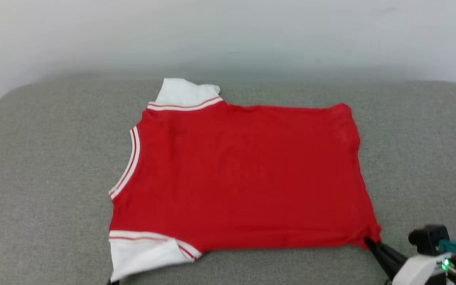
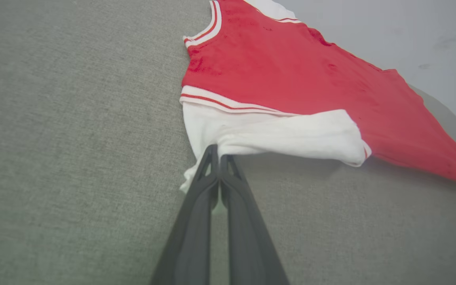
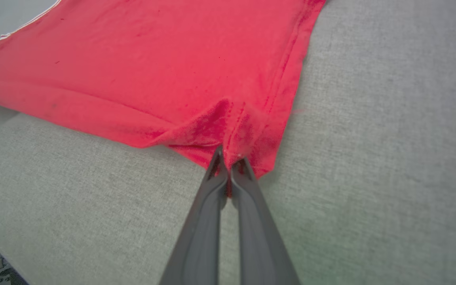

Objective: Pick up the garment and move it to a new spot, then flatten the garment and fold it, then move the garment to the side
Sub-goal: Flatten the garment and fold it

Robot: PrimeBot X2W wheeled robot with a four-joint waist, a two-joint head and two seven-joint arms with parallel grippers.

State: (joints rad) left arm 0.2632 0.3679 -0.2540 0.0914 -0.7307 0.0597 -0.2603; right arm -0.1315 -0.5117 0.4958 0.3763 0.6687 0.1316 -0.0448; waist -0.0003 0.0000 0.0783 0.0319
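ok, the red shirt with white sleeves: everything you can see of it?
The red jersey shirt, soft knit with white short sleeves and red-and-white striped trim, lies spread nearly flat on the grey fabric cushion, plain side up, neck toward the robot's left. The left gripper is shut on the near white sleeve; the right gripper pinches the near hem corner, puckering it.

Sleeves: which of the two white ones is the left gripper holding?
The near sleeve, lower left in the head view: the left gripper is shut on its edge. The far sleeve lies free at the garment's opposite side.
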